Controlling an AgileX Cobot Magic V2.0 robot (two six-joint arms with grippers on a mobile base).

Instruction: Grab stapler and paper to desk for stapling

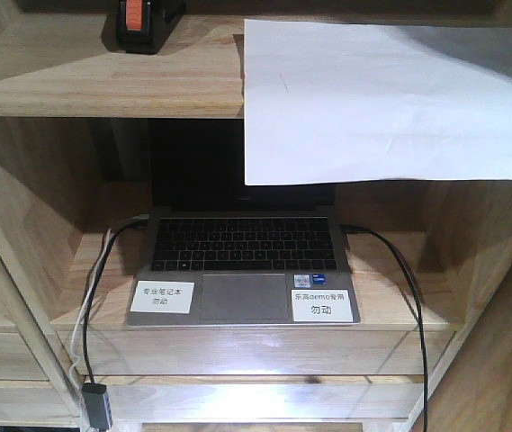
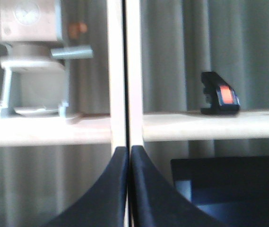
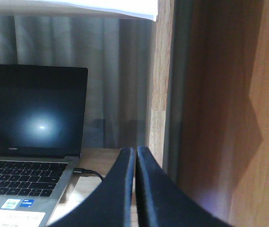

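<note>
The black stapler (image 1: 141, 22) with its orange-red rear patch sits on the upper shelf at the top left. It also shows in the left wrist view (image 2: 219, 94), on the shelf board to the right. The white paper (image 1: 390, 99) lies on the same shelf to the right, its front part hanging over the edge. Its corner shows at the top of the right wrist view (image 3: 120, 7). My left gripper (image 2: 127, 150) is shut and empty, facing a shelf upright, left of and below the stapler. My right gripper (image 3: 134, 150) is shut and empty, low beside the laptop. The desk is out of view.
An open laptop (image 1: 242, 265) with cables at both sides fills the lower shelf compartment. A wooden side panel (image 3: 219, 104) stands close on my right gripper's right. A grey metal device (image 2: 30, 52) stands on the shelf left of the upright (image 2: 125, 71).
</note>
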